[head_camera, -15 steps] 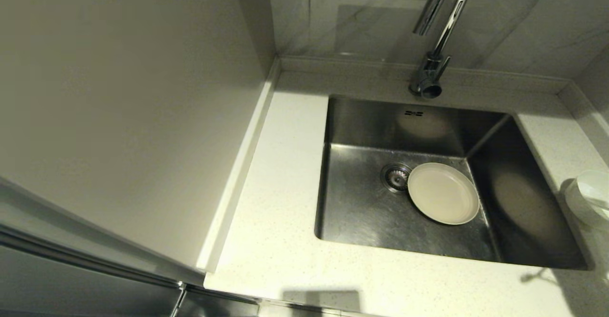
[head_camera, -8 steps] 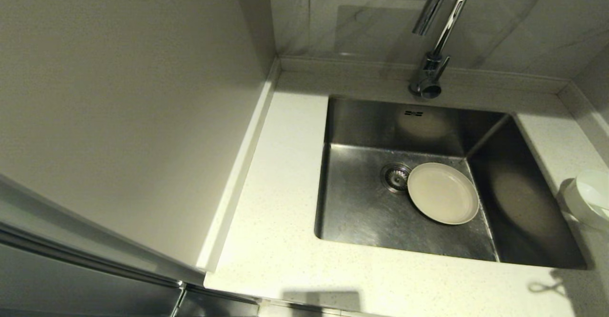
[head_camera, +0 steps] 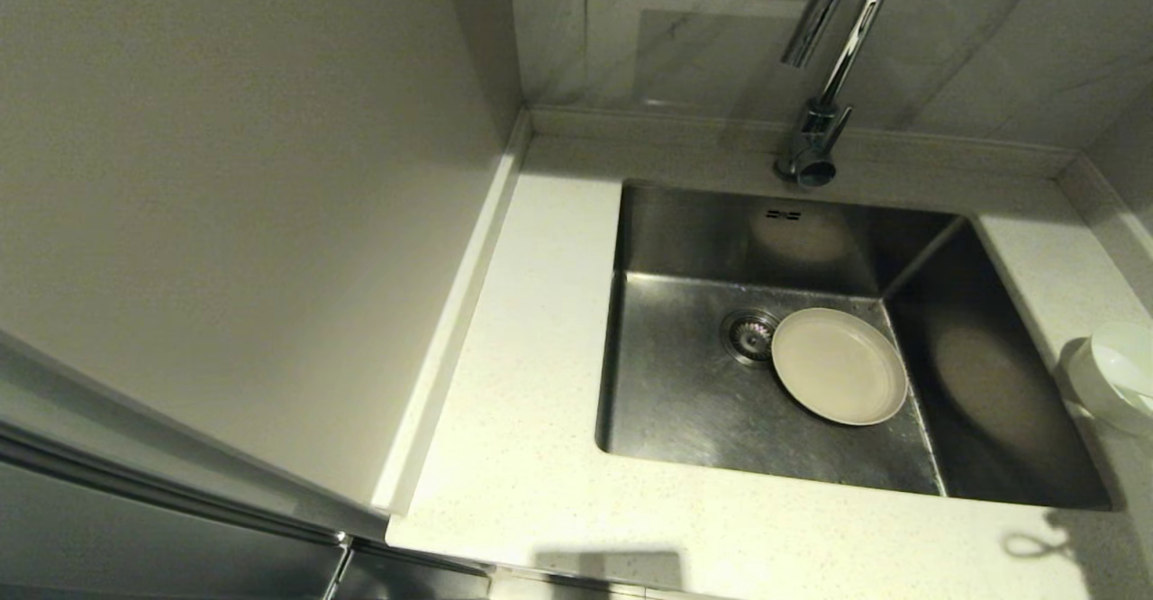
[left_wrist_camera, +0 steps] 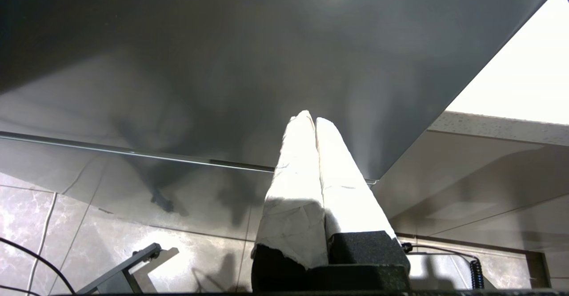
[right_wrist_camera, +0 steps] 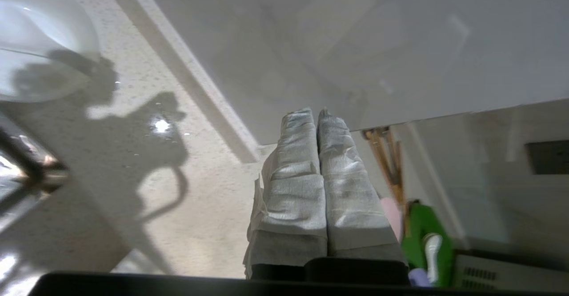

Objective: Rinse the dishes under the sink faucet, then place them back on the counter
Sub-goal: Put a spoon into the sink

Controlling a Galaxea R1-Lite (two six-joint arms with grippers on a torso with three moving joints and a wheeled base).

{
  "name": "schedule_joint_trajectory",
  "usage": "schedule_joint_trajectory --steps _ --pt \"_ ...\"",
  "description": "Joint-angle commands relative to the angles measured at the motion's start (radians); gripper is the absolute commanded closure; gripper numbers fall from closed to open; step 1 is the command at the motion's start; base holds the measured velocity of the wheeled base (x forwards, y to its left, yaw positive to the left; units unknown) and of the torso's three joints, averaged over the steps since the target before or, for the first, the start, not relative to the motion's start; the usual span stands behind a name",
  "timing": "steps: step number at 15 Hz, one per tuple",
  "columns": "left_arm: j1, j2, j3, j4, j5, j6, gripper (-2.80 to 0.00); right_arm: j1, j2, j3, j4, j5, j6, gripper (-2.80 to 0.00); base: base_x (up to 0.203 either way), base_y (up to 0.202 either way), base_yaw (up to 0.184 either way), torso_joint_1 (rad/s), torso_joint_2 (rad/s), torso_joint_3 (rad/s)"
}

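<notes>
Since a moment ago: the thin looped shadow on the counter (head_camera: 504, 420) at the front right corner has slid a little right and down; the plate has not budged
Plate: the round cream plate (head_camera: 839, 366) lies flat on the floor of the sink (head_camera: 685, 402), its edge just beside the round drain strainer (head_camera: 749, 335)
Bowl: a white bowl (head_camera: 1117, 375) sits on the counter right of the sink, cut off by the edge of the head view; whether the spoon is in it is hard to tell
Faucet: the chrome faucet (head_camera: 824, 86) rises behind the sink, its curve cut off at the top
Right gripper: the right gripper (right_wrist_camera: 316, 118) is over the counter near the bowl (right_wrist_camera: 40, 42), cloth-wrapped fingers pressed together, holding nothing; out of sight from the head
Left gripper: the left gripper (left_wrist_camera: 311, 120) is parked low by a dark cabinet front (left_wrist_camera: 222, 65), fingers together, empty
</notes>
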Motion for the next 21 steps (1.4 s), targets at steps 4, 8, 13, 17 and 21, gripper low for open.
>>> schedule_joint_trajectory --steps 4,8,13,17,21 --pt "0.0 -0.003 0.0 0.0 0.001 -0.001 0.0 -0.047 0.081 -0.068 0.008 -0.004 -0.058 0.0 0.0 0.0 0.0 0.0 0.0 0.0" --pt "0.0 -0.003 0.0 0.0 0.001 -0.001 0.0 -0.091 0.122 -0.098 0.0 0.068 -0.153 0.0 0.0 0.0 0.0 0.0 0.0 0.0" --pt "0.0 -0.003 0.0 0.0 0.001 -0.001 0.0 -0.071 0.28 -0.22 -0.059 0.2 0.026 0.0 0.0 0.0 0.0 0.0 0.0 0.0" --pt "0.0 -0.003 0.0 0.0 0.001 -0.001 0.0 -0.036 0.348 -0.225 -0.058 0.212 0.099 0.0 0.0 0.0 0.0 0.0 0.0 0.0" --pt "0.0 -0.003 0.0 0.0 0.001 -0.001 0.0 -0.035 0.374 -0.229 -0.058 0.346 0.052 0.0 0.0 0.0 0.0 0.0 0.0 0.0"
